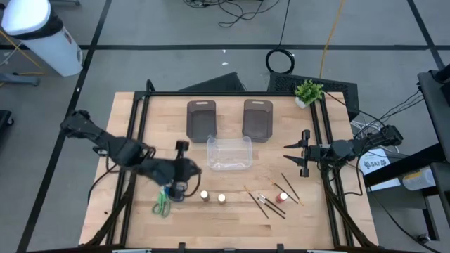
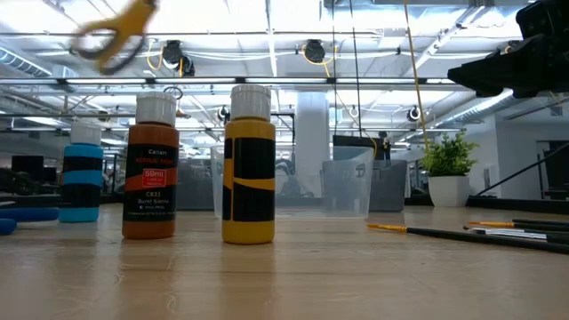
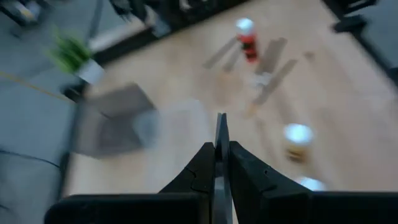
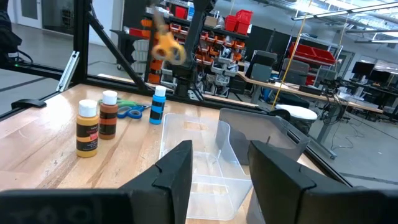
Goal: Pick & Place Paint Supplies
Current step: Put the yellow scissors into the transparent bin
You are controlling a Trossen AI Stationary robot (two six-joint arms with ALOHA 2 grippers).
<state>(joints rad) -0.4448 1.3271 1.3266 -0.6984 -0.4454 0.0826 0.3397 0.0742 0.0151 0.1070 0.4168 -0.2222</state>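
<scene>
My left gripper is clenched on the yellow-handled scissors, which hang in the air above the worktop; their closed blades show between its fingers in the left wrist view. It hangs over the near-left part of the worktop, beside the white-capped blue bottle. The green and blue scissors lie flat just beside it. Two pale-capped bottles, brown and yellow, stand upright in the middle near the front edge. Brushes lie scattered to their right, with a red bottle standing among them. My right gripper waits at the right side, jaws released and empty, facing the clear plastic box. Two dark trays sit behind the box.
</scene>
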